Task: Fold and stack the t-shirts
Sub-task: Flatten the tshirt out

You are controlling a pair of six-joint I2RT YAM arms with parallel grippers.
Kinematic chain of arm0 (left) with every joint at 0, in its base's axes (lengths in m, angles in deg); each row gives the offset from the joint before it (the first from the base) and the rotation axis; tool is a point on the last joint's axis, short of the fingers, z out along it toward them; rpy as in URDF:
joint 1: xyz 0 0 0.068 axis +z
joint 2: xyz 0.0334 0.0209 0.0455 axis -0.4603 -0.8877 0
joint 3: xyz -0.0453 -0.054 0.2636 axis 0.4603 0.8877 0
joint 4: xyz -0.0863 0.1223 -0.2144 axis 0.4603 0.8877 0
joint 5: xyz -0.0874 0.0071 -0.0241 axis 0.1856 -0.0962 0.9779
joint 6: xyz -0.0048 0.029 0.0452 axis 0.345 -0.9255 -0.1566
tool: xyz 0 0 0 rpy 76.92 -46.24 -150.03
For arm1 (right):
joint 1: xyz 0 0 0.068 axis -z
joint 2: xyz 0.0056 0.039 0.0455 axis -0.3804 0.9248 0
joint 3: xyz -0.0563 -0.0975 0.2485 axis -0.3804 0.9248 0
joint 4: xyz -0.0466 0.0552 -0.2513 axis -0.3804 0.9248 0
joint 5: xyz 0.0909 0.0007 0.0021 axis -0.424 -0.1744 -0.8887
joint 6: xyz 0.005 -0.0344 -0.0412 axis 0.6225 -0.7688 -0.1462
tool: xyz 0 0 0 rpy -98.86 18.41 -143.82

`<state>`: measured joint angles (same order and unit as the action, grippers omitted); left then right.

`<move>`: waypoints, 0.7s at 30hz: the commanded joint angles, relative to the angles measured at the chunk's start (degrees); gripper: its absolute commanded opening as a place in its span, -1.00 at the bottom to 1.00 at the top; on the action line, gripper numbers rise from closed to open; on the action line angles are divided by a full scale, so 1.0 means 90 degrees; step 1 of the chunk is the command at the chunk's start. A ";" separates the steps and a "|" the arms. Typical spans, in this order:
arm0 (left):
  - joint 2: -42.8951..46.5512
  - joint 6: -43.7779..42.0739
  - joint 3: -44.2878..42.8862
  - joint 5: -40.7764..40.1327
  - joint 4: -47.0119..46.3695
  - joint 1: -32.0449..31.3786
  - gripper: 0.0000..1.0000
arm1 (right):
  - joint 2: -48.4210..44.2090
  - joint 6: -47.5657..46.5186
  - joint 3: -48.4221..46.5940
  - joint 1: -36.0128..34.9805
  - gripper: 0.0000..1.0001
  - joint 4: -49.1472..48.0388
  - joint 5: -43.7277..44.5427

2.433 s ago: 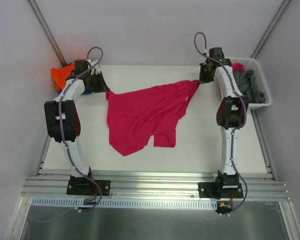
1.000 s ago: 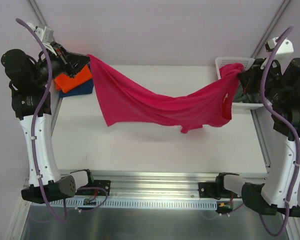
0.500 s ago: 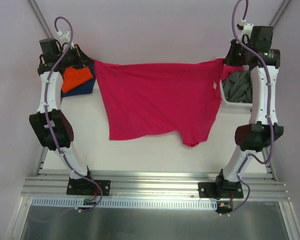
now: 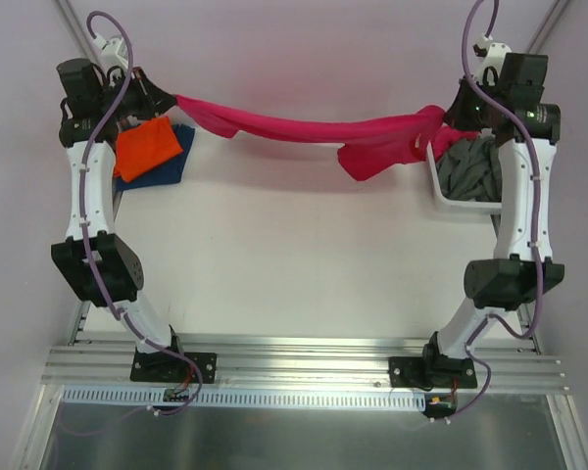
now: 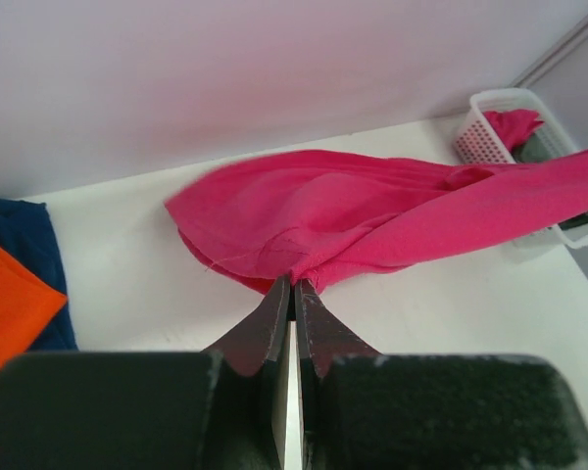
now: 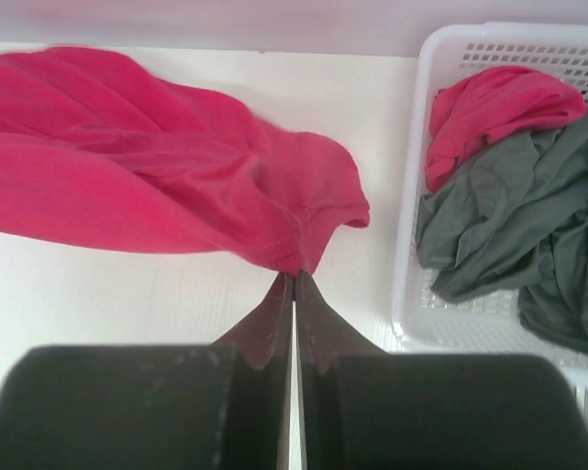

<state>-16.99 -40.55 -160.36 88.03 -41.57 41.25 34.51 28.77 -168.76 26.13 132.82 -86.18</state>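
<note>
The magenta-pink t-shirt (image 4: 304, 129) hangs as a bunched band across the far side of the table, held at both ends above the surface. My left gripper (image 4: 169, 98) is shut on its left end, and the cloth (image 5: 353, 220) fans out from the tips (image 5: 294, 284). My right gripper (image 4: 449, 122) is shut on the right end, the fabric (image 6: 157, 186) gathered at its tips (image 6: 294, 274). An orange t-shirt (image 4: 145, 149) lies folded on a dark blue one (image 4: 174, 164) at the far left. Grey t-shirts (image 4: 468, 168) and another pink one (image 6: 495, 108) fill the basket.
The white lattice basket (image 4: 449, 204) stands at the far right, right beside my right arm. The white table (image 4: 294, 255) spreads out below the hanging shirt. An aluminium rail (image 4: 294, 357) runs along the near edge by the arm bases.
The pink shirt, spread flat between the grippers half a second ago, has swung up and back into a narrow bunched band. Both grippers stay shut on it at the far side.
</note>
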 commanded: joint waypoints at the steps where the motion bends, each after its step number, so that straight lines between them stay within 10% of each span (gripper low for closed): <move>1: 0.1094 0.0266 0.0642 0.0494 -0.0283 0.0005 -1.00 | -0.1364 0.0062 0.0445 0.0079 -0.99 0.0067 -0.0292; 8: 0.2298 0.0402 0.2178 0.1012 -0.0224 0.0053 -1.00 | -0.2743 -0.0006 0.2428 0.0079 -0.99 0.0468 -0.0713; 21: 0.3401 0.0432 0.2580 0.0846 -0.0097 0.0287 -1.00 | -0.3681 0.0199 0.2664 0.0108 -0.99 0.0255 -0.0557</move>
<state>10.37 -36.59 -137.06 95.35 -41.02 42.76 6.03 29.56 -144.45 26.41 138.44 -91.62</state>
